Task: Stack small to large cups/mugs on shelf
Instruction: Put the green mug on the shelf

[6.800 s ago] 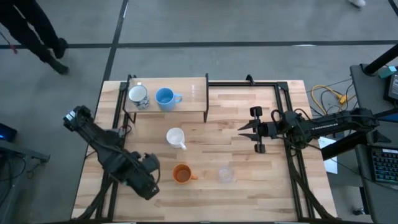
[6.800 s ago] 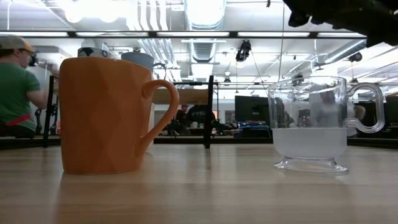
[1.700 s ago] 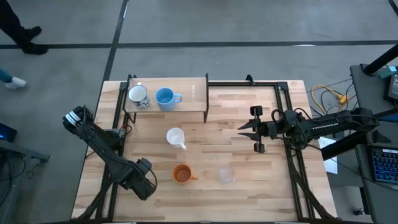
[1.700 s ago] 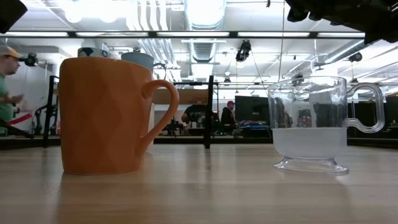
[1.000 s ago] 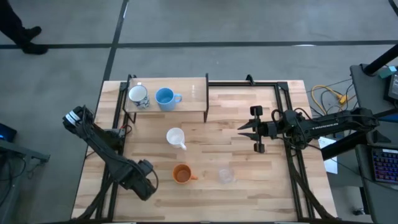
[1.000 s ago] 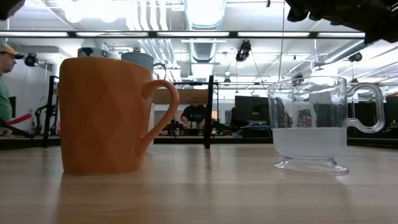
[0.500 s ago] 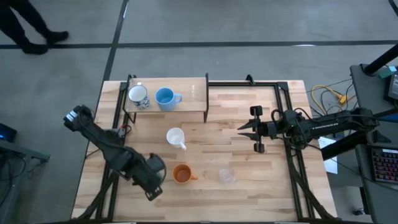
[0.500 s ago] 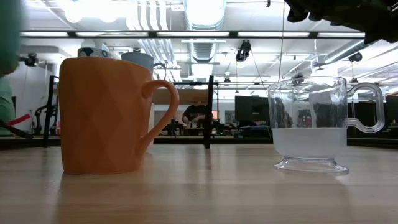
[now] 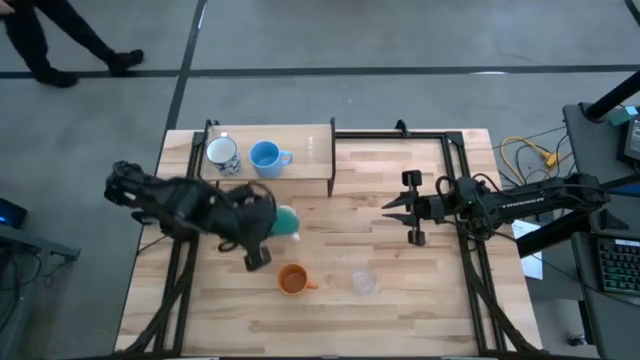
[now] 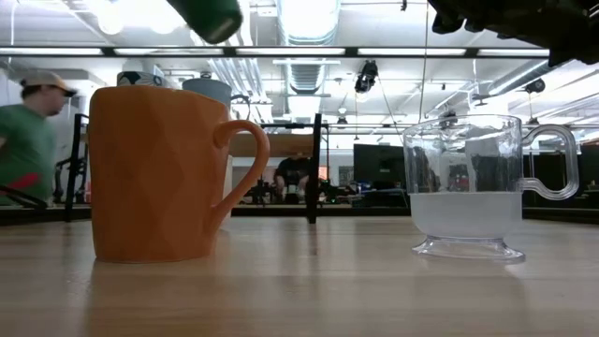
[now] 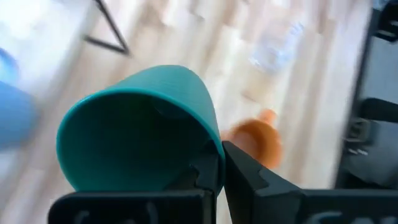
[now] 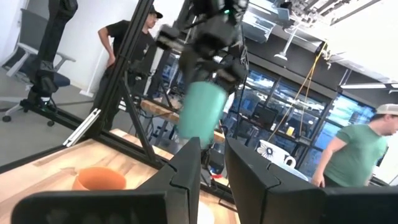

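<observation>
My left gripper point(image 9: 272, 222) is shut on the dark green cup point(image 11: 143, 118) and holds it high over the middle of the table, above the white cup point(image 9: 296, 234), which is mostly hidden under it. The green cup also shows in the low view point(image 10: 211, 17) and in the right wrist view point(image 12: 202, 115). The orange cup point(image 9: 292, 280) and the clear cup point(image 9: 364, 282) stand near the front edge. A light blue cup point(image 9: 265, 157) and a white cup point(image 9: 222, 153) with a dark pattern stand on the shelf point(image 9: 310, 150). My right gripper point(image 9: 390, 208) waits at the right, open by a narrow gap, holding nothing. My left gripper pinches the green cup's wall at the rim point(image 11: 214, 146), with one finger point(image 11: 205, 177) inside the mouth and the other point(image 11: 245, 177) outside. The fingers slant down from above. The cup is lifted clear of the table and tilted, its bottom pointing down and away from the gripper.
The shelf stands at the far left on a black frame point(image 9: 332, 160). Black rails point(image 9: 465, 200) border the table's right side. Bare wood lies between the shelf and my right gripper. A person in a green shirt point(image 10: 23, 140) moves in the room behind.
My left gripper has risen from the table's near left part with the green cup. It has swung toward the far edge and the middle, rolling its wrist, and now hangs above the white cup. The cup is lifted clear. My right gripper has kept still.
</observation>
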{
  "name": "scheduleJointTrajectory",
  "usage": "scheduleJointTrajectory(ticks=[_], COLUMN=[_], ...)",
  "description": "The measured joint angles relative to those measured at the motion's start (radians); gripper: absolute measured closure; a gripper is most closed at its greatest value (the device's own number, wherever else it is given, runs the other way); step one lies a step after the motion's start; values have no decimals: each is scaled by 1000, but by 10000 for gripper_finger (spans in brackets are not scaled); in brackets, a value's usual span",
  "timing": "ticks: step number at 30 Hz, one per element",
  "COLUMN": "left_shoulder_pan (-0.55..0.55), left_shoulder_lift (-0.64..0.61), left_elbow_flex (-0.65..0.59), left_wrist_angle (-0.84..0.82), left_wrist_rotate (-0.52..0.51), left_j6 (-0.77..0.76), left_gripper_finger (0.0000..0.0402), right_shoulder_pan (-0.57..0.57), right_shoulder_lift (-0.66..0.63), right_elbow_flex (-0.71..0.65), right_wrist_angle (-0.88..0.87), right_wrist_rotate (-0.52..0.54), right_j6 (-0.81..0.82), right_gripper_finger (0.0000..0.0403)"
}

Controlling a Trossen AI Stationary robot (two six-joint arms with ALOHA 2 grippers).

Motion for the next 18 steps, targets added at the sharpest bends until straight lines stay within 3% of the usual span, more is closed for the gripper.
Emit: scheduleJointTrajectory(ticks=[7, 18], left_shoulder_pan=[190, 551], left_shoulder_lift=[0, 0], left_elbow_flex=[111, 179], left_wrist_angle=[-76, -76], left_wrist_rotate=[-27, -27], left_j6=[233, 579], left_gripper_finger=[402, 402], right_shoulder_pan=[0, -2], right_shoulder_lift=[0, -3], right_elbow_flex=[0, 0], right_wrist_angle=[-13, -25], right_wrist_rotate=[3, 10], right_j6=[0, 26], right_gripper_finger=[335, 335])
